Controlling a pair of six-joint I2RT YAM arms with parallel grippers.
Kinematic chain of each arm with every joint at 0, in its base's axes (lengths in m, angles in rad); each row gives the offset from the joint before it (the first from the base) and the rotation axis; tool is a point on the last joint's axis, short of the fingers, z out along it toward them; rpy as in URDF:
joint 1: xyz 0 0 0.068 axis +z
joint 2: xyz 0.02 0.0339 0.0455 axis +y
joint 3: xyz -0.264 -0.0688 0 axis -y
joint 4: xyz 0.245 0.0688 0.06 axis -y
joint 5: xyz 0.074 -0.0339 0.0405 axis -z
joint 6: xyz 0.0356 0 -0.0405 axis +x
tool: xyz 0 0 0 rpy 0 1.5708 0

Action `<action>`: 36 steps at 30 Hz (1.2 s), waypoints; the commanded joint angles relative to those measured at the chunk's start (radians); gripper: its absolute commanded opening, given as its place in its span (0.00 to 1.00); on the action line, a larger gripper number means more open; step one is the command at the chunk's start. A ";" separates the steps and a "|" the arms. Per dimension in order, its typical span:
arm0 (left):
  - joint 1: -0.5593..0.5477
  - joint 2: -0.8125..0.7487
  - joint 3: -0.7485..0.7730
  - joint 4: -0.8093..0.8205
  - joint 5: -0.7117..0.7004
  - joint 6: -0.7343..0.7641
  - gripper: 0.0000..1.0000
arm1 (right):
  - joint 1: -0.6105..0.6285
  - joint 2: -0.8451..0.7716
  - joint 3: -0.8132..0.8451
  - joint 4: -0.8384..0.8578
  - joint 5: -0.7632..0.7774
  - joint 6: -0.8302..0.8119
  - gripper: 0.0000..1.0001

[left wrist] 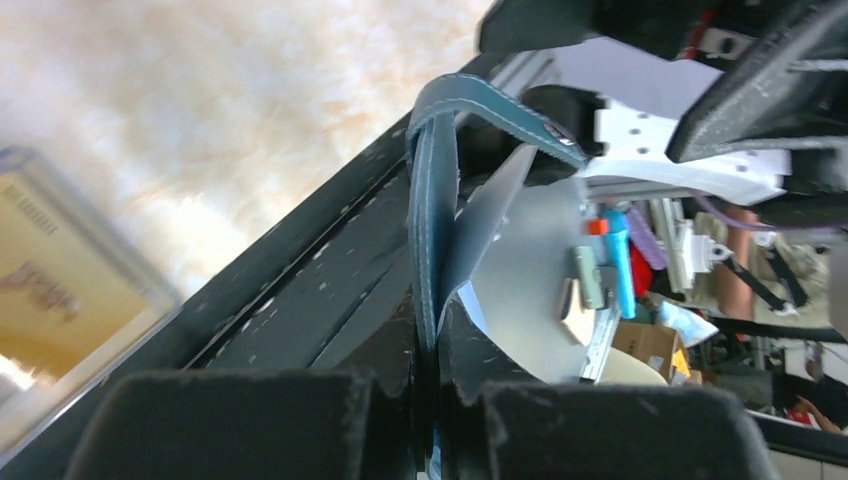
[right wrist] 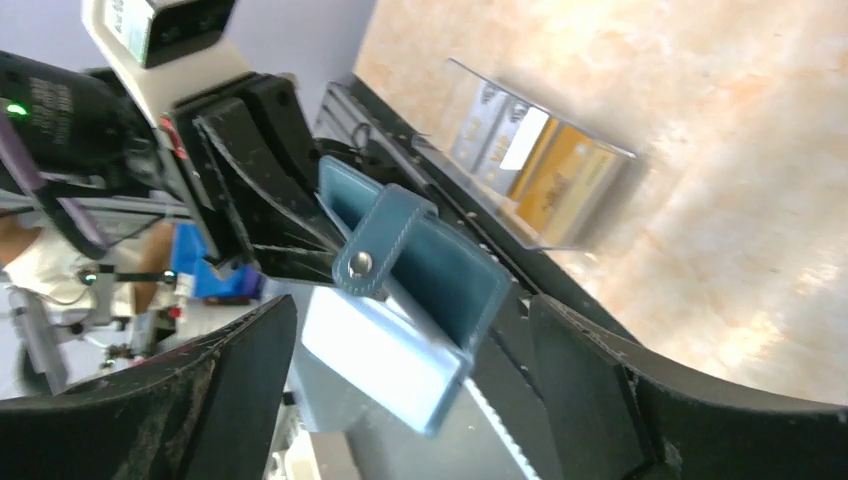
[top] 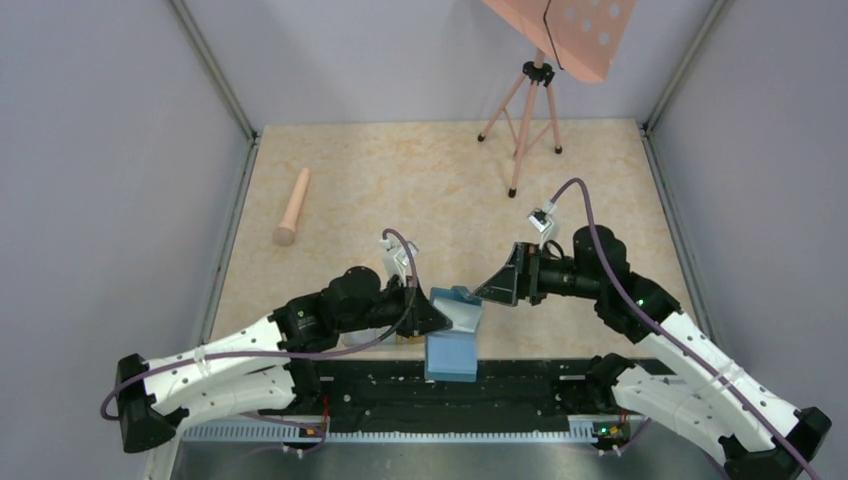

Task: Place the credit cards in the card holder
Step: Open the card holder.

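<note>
Left wrist: card holder (left wrist: 432, 220) apparently pinched between left fingers (left wrist: 220, 425).

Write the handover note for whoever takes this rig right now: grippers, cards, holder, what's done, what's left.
Left gripper: shut on one edge of the card holder, holding it up with its flaps apart.
Right gripper: open, empty, facing the holder.
Credit cards: standing in the clear box on the table.
Done: holder gripped and opened; no card shows in it.
Left: take each card from the box and slide it into a holder pocket.
</note>
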 commanded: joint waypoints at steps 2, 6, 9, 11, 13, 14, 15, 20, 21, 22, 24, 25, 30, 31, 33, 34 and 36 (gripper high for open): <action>0.016 0.036 0.155 -0.363 -0.072 0.026 0.00 | -0.010 0.017 0.060 -0.151 0.057 -0.153 0.95; 0.017 0.091 0.231 -0.466 -0.037 0.062 0.00 | -0.009 0.027 0.076 -0.158 0.015 -0.213 0.99; 0.017 0.132 0.266 -0.448 0.052 0.104 0.00 | -0.009 0.052 0.079 -0.144 -0.068 -0.252 0.99; 0.017 0.157 0.277 -0.398 0.126 0.128 0.00 | -0.008 0.066 0.071 -0.116 -0.137 -0.265 0.99; 0.017 0.182 0.286 -0.341 0.199 0.140 0.00 | -0.009 0.067 0.053 -0.069 -0.194 -0.262 0.99; 0.017 0.191 0.290 -0.316 0.229 0.142 0.00 | -0.009 0.067 0.032 -0.038 -0.233 -0.255 0.99; 0.016 0.197 0.297 -0.287 0.256 0.140 0.00 | -0.008 0.067 0.018 -0.003 -0.262 -0.242 0.99; 0.017 0.218 0.314 -0.173 0.360 0.127 0.00 | 0.029 0.065 -0.024 0.100 -0.323 -0.214 0.99; 0.016 0.221 0.318 -0.166 0.374 0.127 0.00 | 0.043 0.066 -0.028 0.111 -0.329 -0.216 0.99; 0.017 0.224 0.321 -0.160 0.381 0.127 0.00 | 0.057 0.068 -0.030 0.119 -0.335 -0.215 0.99; 0.017 0.227 0.323 -0.150 0.394 0.126 0.00 | 0.098 0.078 -0.034 0.149 -0.340 -0.208 0.99; 0.017 0.229 0.323 -0.149 0.398 0.127 0.00 | 0.118 0.085 -0.036 0.164 -0.343 -0.201 0.98; 0.017 0.233 0.320 -0.150 0.398 0.129 0.00 | 0.157 0.107 -0.049 0.205 -0.362 -0.185 0.61; 0.016 0.233 0.320 -0.152 0.396 0.133 0.00 | 0.157 0.104 -0.050 0.206 -0.360 -0.184 0.53; 0.017 0.234 0.320 -0.168 0.394 0.138 0.00 | 0.156 0.097 -0.050 0.206 -0.353 -0.184 0.41; 0.017 0.235 0.321 -0.177 0.394 0.144 0.00 | 0.155 0.094 -0.050 0.204 -0.350 -0.182 0.41; 0.016 0.236 0.322 -0.202 0.392 0.158 0.00 | 0.156 0.091 -0.048 0.195 -0.352 -0.182 0.40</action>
